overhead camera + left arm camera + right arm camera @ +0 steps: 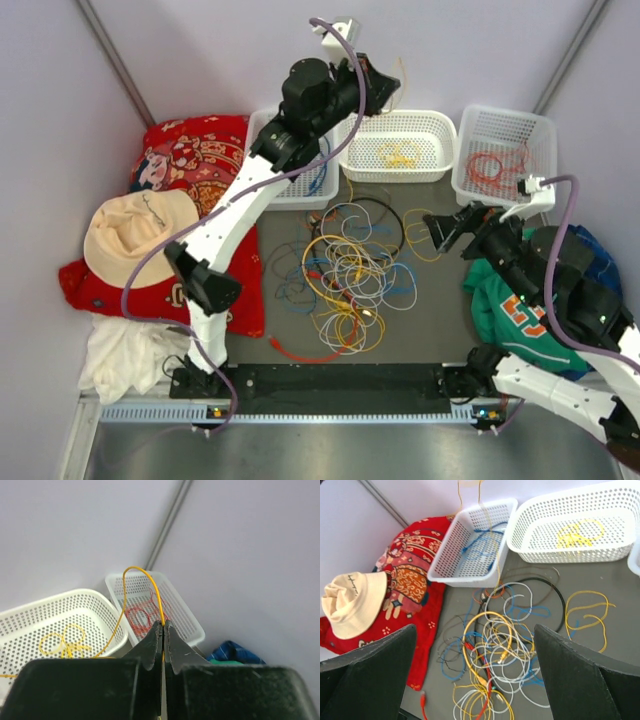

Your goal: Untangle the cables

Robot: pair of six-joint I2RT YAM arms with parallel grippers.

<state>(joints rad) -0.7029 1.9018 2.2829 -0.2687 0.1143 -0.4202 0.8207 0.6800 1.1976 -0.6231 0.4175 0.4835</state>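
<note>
L gripper (162, 625) clamped on yellow cable (136, 568); R gripper (475, 675) wide open, empty.

right gripper (474, 628): spread wide | cables (495, 650): tangled heap | hat (352, 602): on red cloth (410, 575)

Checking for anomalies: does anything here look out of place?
The beige bucket hat, red patterned cloth and green jersey crowd both sides, unrelated to the tangled cable pile. One yellow cable lies apart from it.
</note>
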